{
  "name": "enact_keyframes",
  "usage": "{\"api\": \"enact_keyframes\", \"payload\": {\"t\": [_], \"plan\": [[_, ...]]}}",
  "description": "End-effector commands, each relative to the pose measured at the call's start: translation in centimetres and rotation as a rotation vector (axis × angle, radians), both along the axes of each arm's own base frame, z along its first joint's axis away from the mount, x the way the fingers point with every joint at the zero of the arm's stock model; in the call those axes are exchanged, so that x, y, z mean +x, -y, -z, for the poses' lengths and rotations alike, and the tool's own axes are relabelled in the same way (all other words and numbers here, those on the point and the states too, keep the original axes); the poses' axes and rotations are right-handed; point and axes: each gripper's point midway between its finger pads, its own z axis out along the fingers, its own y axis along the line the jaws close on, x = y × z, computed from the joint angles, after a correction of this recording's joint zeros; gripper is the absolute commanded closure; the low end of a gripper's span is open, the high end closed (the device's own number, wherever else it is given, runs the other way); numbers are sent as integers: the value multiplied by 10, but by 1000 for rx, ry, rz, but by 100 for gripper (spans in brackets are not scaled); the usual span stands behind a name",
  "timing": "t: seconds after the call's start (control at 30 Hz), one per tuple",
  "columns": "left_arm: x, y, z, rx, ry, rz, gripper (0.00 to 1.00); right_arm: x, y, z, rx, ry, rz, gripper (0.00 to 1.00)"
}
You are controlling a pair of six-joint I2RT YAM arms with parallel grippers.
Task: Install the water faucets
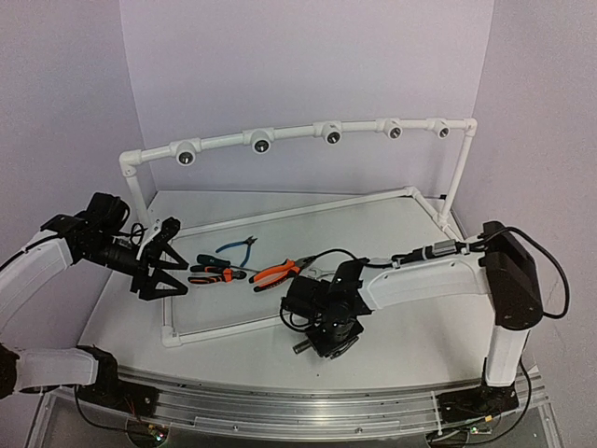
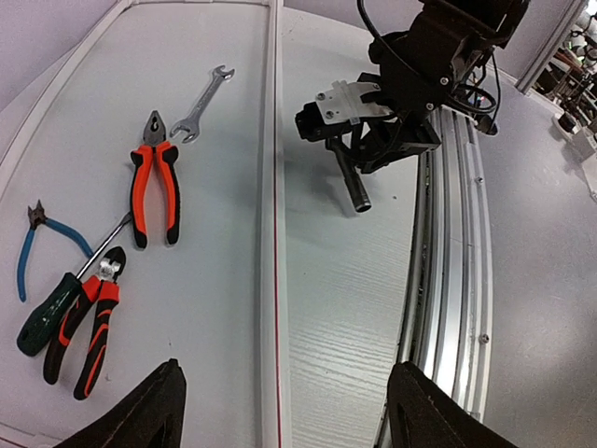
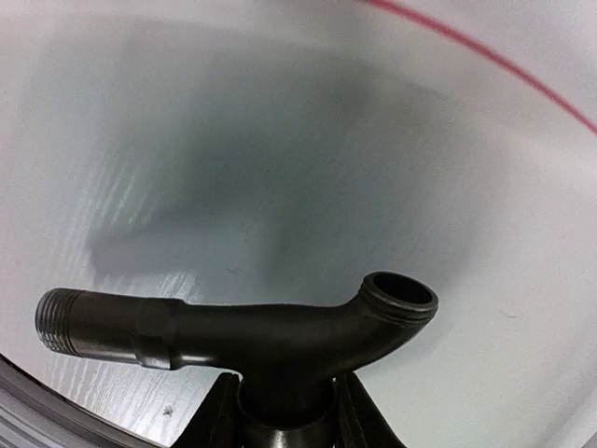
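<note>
From above, the right gripper [image 1: 328, 342] hangs low over the near part of the table [image 1: 410, 327], just outside the white pipe frame [image 1: 308, 210]. It is clamped on what seems to be the dark water faucet [image 1: 302, 346], which it mostly hides. The left gripper [image 1: 177, 273] sits at the frame's left edge with its jaws spread wide.

The left wrist view shows the faucet [image 2: 347, 173] slanting down from the right gripper [image 2: 368, 131]. Inside the frame lie a silver wrench [image 2: 201, 103], orange pliers [image 2: 154, 177] and a green screwdriver [image 2: 51, 313]. Any handle lettering is too small to read.

In the right wrist view, the fingers [image 3: 222, 415] pinch the faucet [image 3: 261, 327] at its middle. Its threaded end points left and its open mouth right.
</note>
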Motion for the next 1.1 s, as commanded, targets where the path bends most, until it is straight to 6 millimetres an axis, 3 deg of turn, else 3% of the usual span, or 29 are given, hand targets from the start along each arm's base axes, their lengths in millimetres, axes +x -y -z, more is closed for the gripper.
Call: {"api": "enact_keyframes", "payload": {"t": [0.0, 0.13, 0.27, 0.43, 0.63, 0.73, 0.93, 1.07], "plan": [[-2, 24, -32, -71, -2, 37, 25, 36, -17, -89, 181, 282, 19, 100], [-9, 47, -52, -103, -35, 71, 27, 59, -33, -155, 322, 493, 57, 100], [-2, 80, -92, -164, -28, 58, 26, 78, -56, -220, 432, 728, 73, 100], [19, 113, -109, -165, -83, -25, 23, 88, -84, -271, 541, 891, 70, 100], [32, 131, -117, -177, -119, -57, 20, 91, -102, -291, 570, 938, 33, 100], [38, 137, -111, -166, -136, -79, 27, 93, -109, -293, 576, 949, 18, 100], [44, 146, -121, -191, -124, -68, 53, 93, -115, -296, 585, 960, -1, 100], [40, 148, -119, -187, -126, -38, 83, 94, -116, -294, 580, 965, -11, 100]]}}
